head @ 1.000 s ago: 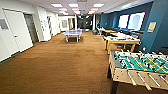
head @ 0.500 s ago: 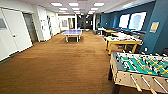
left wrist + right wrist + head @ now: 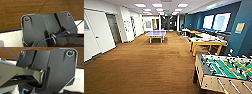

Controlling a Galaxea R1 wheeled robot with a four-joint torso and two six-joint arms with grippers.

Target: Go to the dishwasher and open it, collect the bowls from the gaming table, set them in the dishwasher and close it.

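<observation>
The gaming table, white-topped with a yellow rim and legs, stands at the right side of the long room, beyond the foosball table. Small coloured shapes lie on its top, among them a green one at its left end. They are too blurred to tell as the bowls. The dishwasher is out of view. Both wrist views look past the robot's own dark plate onto brown carpet.
A foosball table with a green field stands close at the right front. A blue ping-pong table sits far ahead in the middle. White doors line the left wall. Open brown carpet stretches ahead.
The whole head view has crept slightly forward, so the camera moved a little. The tables themselves have not moved.
</observation>
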